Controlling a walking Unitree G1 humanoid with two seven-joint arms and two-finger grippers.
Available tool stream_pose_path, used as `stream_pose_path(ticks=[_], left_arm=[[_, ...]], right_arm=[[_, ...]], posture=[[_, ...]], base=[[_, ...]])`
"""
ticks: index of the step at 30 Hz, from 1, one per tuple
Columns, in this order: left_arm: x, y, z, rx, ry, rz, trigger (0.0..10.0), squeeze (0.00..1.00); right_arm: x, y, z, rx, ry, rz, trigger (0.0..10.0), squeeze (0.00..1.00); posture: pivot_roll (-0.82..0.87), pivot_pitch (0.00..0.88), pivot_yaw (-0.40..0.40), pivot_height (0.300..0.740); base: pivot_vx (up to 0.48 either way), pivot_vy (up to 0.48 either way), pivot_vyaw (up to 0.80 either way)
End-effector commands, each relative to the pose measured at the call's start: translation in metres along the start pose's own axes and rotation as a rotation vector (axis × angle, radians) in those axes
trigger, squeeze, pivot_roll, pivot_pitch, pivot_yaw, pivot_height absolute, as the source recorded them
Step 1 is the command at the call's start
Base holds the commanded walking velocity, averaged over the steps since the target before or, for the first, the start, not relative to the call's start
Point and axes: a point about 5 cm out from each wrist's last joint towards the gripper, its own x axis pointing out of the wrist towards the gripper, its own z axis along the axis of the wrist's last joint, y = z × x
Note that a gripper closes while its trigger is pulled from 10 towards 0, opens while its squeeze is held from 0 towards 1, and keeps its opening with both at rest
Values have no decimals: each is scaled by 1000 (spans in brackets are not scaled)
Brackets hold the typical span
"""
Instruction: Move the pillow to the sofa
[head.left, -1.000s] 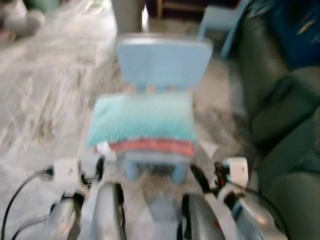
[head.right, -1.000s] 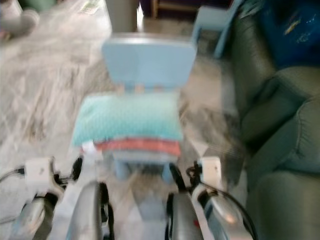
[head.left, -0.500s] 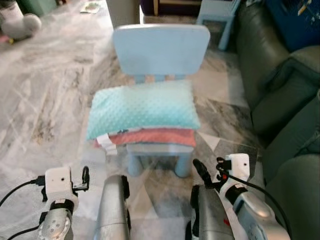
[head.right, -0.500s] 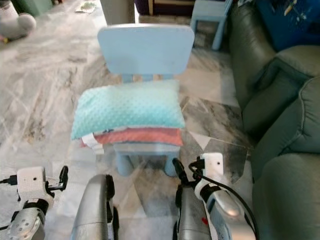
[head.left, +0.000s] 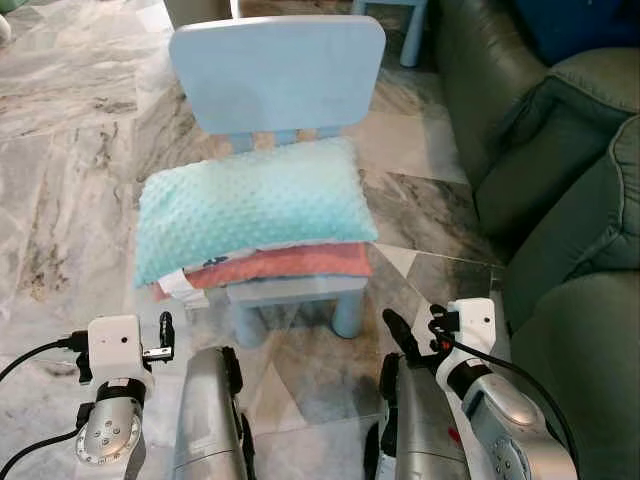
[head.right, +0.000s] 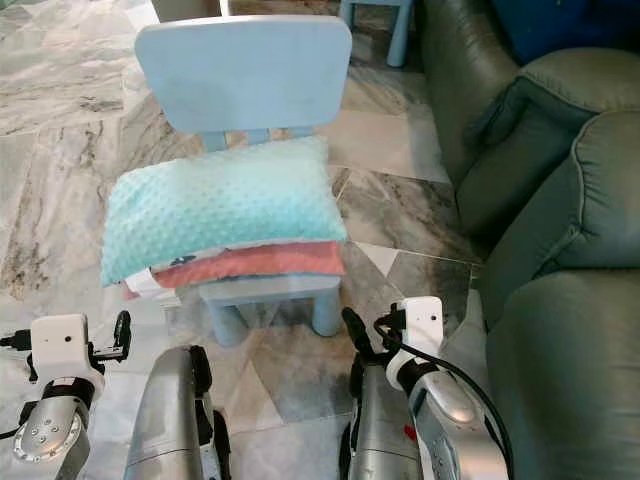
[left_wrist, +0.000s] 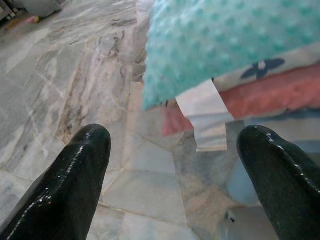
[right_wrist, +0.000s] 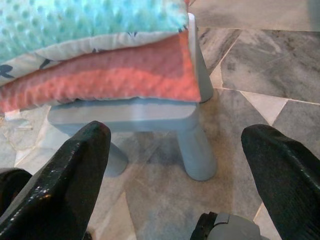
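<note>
Okay, the picture has settled now. A second ago the head view was a smear; half a second ago it sharpened, and now it's crisp, with the chair (head.left: 277, 90) and its load sitting higher and a bit further left in the frame. That's me moving, not the furniture: I've closed in and the camera has tipped.

The teal pillow (head.left: 250, 205) lies across the seat of the small blue chair, on top of a coral pillow (head.left: 290, 263), with a white tag (left_wrist: 206, 120) hanging off the corner nearest my left side. Nothing has touched it yet.

My left hand (left_wrist: 180, 170) is spread wide and empty, low in front of that tagged corner, short of contact. My right hand (right_wrist: 185, 170) is also spread wide and empty, looking in under the coral edge towards the chair legs, again apart from the fabric.

The green sofa (head.left: 560, 180) runs along my right, close by.

My read: the approach is about done and the reach is next. Both hands sit lower than the teal pillow, so I'd want them raised before closing in, or I risk catching the coral one too.
</note>
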Motion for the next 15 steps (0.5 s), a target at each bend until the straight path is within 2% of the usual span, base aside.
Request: stream_pose_path(ticks=[1, 12, 15], left_arm=[[-2, 2, -6, 13, 20, 12, 10000, 0], [3, 4, -5, -11, 22, 28, 10000, 0], [3, 4, -5, -13, 22, 32, 10000, 0]], right_arm=[[-2, -2, -8, 3, 24, -7, 10000, 0], [1, -3, -7, 3, 22, -15, 10000, 0], [2, -3, -7, 0, 22, -15, 10000, 0]], posture=[[-74, 266, -9, 475], [-71, 264, -9, 470], [-68, 263, -9, 450]], base=[[0, 0, 0], [0, 0, 0], [0, 0, 0]])
